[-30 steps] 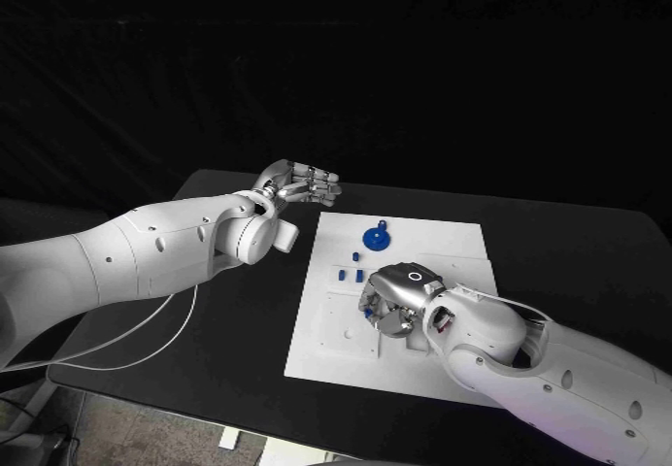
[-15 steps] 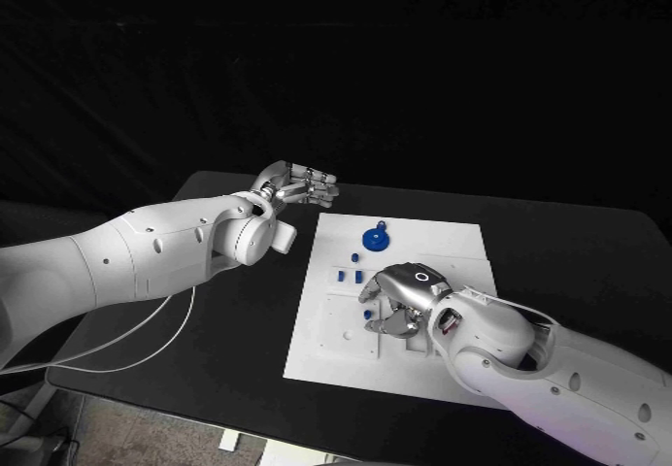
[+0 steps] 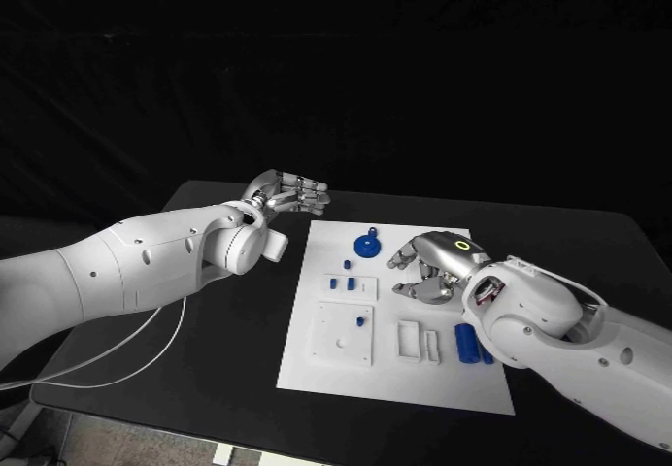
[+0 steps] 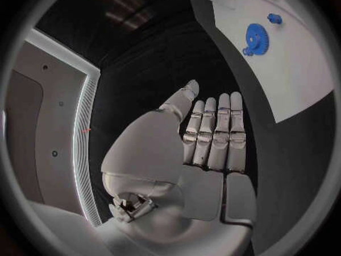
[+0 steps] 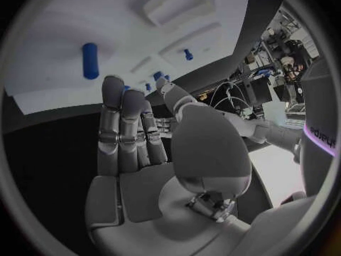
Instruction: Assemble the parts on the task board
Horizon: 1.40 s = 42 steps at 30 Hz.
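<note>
Head view: we see white task board [image 3: 399, 374] in middle of black table [image 3: 588, 252]. Blue gear [image 3: 368, 244] sits at far end of board, small blue pegs [image 3: 341, 283] in slots near left edge, one peg [image 3: 360, 320] stands up in square block. Two blue rods [image 3: 472, 344] lie loose side by side, long way pointing near-to-far. We judge task partly done. Right hand [image 3: 431, 269] hovers over board, fingers spread, holds nothing. Left hand [image 3: 291, 189] off board, flat fingers, holds nothing.
</note>
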Motion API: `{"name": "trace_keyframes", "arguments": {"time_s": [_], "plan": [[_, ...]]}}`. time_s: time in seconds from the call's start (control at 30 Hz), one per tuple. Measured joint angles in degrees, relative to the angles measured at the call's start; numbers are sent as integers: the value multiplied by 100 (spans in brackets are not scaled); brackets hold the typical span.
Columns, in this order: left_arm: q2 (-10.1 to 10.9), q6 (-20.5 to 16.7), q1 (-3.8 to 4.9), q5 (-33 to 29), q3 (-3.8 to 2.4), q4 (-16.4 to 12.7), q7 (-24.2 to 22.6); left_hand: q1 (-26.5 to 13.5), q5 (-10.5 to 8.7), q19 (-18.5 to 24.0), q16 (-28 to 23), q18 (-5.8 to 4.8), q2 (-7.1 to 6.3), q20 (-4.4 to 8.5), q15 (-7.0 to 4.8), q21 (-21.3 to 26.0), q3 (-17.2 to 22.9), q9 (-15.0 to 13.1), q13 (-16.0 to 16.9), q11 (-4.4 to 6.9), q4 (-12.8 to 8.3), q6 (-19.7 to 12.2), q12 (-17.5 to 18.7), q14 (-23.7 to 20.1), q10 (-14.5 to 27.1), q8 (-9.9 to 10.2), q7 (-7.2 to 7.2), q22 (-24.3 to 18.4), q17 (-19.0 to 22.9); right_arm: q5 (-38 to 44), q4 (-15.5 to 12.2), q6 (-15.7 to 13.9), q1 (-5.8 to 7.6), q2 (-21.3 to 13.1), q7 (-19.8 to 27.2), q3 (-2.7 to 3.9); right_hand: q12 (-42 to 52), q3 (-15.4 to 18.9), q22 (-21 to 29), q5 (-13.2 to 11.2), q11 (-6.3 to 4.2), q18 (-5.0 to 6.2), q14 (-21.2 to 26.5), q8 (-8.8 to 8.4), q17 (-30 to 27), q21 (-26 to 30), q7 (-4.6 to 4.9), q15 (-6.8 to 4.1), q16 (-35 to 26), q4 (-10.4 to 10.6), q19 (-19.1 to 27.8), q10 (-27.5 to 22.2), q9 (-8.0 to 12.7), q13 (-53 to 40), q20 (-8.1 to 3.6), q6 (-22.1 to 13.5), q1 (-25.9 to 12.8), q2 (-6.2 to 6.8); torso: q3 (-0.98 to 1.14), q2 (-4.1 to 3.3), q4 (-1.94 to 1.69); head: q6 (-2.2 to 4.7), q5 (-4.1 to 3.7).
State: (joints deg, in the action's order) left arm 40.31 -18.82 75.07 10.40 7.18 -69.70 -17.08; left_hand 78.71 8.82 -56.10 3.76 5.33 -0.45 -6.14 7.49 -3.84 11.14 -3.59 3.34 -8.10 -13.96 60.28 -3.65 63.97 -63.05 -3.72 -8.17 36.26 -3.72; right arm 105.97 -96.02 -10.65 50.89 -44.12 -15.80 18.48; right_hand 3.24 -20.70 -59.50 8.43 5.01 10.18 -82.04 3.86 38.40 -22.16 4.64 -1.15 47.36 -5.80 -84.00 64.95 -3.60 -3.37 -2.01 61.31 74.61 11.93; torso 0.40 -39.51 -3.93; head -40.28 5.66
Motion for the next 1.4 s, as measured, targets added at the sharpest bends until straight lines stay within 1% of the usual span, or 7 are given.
{"name": "trace_keyframes", "arguments": {"time_s": [0.13, 0.23, 0.5, 0.77, 0.97, 1.2, 1.4], "plan": [[27, 8, -1, 0, 0, 6, 0, 0, 0, 0, 0, 0, 0, 0, 0, 0, 0, 0, 0, 0, 0, 0, 0, 0, 0, 0, 0, 4, 0, -166, 69, 163, 11, -189, -4, 197, 0, 438, 13, 0, 21, 0, 39, 0, -16, 80, -4, 3, 0, 23, 8, -82, 0, 0, 8, -63, -4, 4, 0, 1, 18, 29, -34], [37, 12, -1, 0, 0, 9, 0, 0, 0, 0, 0, 0, 0, 0, 0, 0, 0, 0, 0, 0, 0, 0, 0, 0, 0, 0, 0, 4, 0, -265, 127, 316, 6, -262, -15, 244, 0, 688, 9, -29, 41, 0, 50, 0, -24, 97, -41, 12, 0, 123, 8, -184, 0, -4, 8, -137, 29, -29, 3, 2, 31, 37, -40], [44, 20, -1, 0, 1, 18, -1, 0, 0, 0, 0, -1, 0, 0, 0, 0, 0, 0, 0, 0, 0, 0, 0, 0, 0, 0, 0, 4, 0, -408, 201, 811, 3, -263, -61, 282, 0, 999, -37, -156, 134, -3, 110, 0, -41, 186, -153, 53, 0, 557, -2, -538, -1, -4, 42, -357, 306, 112, 4, 4, 41, 50, -44], [43, 30, -2, 0, 1, 33, -1, 0, 0, 0, 0, -1, 0, 0, 0, 0, 0, 0, 0, 0, 0, 0, 0, 0, 0, 0, 0, 4, 0, -448, 254, 1308, -2, -236, -126, 285, 0, 1010, -68, -422, 66, -5, 114, 0, -46, 194, -171, 56, -1, 550, 7, -336, -1, -4, 50, -375, 321, 38, -3, 4, 34, 39, -43], [44, 36, -2, 0, 1, 37, 7, 0, 0, 0, 0, -1, 0, 0, 0, 0, 0, 0, 0, 0, 0, 0, 0, 0, 0, 0, 0, 24, 0, -438, 273, 1491, -8, -206, -159, 283, 0, 496, -101, -555, -72, -52, 54, 0, -46, 194, -70, -16, -2, 250, -9, 187, -1, -4, -39, -39, 380, -306, -4, 4, 34, 33, -49], [45, 40, -2, 0, 2, 39, 14, 0, 0, 0, 0, -1, 0, 0, 0, 0, -9, 0, 0, 0, 9, 0, 0, 0, 0, 0, 0, 24, 0, -401, 283, 1523, -12, -178, -168, 282, 0, -463, -153, -555, -194, -99, -5, -9, -20, 113, 87, -103, -3, 157, 6, 595, -6, -2, -117, 411, 182, -443, -4, 3, 34, 27, -48], [46, 44, -2, 0, 2, 40, 19, 0, 0, 0, 0, -1, 0, 0, 0, 0, -16, 0, 0, 0, 16, 0, 0, 0, 0, 0, 0, 24, 0, -352, 276, 1444, -15, -155, -168, 284, -21, -934, -245, -557, -295, -221, -25, -23, 12, -72, 45, -183, -7, -11, -13, 962, -6, 6, -220, 805, 84, -493, 0, 2, 36, 14, -47]]}}
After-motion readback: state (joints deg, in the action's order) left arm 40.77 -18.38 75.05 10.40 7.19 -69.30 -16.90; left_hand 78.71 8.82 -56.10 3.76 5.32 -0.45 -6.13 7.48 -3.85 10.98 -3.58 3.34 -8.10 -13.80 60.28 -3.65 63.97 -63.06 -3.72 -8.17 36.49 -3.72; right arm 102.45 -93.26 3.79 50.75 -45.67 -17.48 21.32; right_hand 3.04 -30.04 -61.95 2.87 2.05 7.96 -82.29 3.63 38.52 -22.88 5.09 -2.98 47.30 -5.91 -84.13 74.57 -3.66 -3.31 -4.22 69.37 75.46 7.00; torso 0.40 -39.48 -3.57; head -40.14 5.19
